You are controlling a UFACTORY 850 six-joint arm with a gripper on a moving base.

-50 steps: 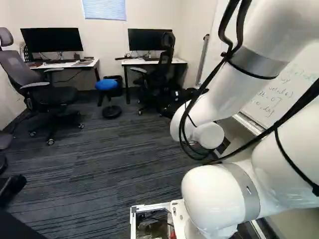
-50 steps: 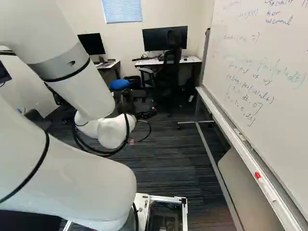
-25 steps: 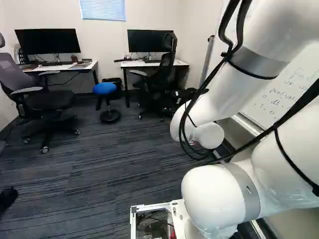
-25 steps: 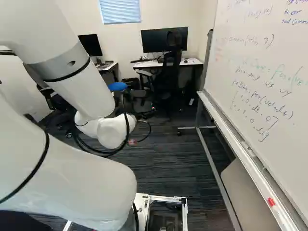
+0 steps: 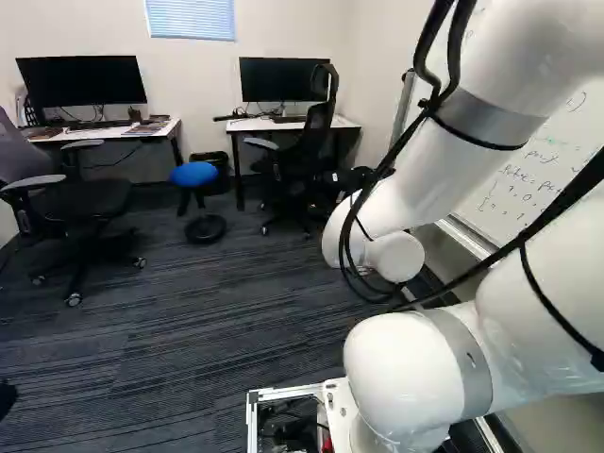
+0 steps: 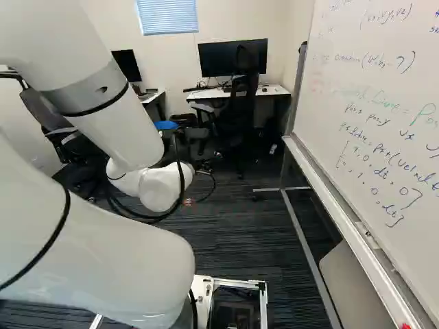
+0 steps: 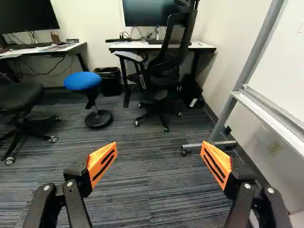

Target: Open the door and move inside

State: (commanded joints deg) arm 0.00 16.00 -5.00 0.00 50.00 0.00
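The gripper is held ahead of the base, largely hidden by the arm in the right base view. In the wrist view, the two fingers of the gripper are seen spread wide, with carpet visible between their orange pads. Where the door lies cannot be told from these views.

Out past the gripper's left side, a dark chair is partly shown, and behind it a desk is topped by a monitor. Ahead of the left finger, a blue stool is stood upright on the carpet, with a black bin set just beside and behind it. Well ahead of the gap between the fingers, a second desk is placed against the wall, with another monitor on it and a high-backed chair in front. Just ahead of the right finger, a wheeled foot is rested on the carpet. By it and by its upright post, a whiteboard is held up along the gripper's right side; in the right base view, handwriting can be seen on it
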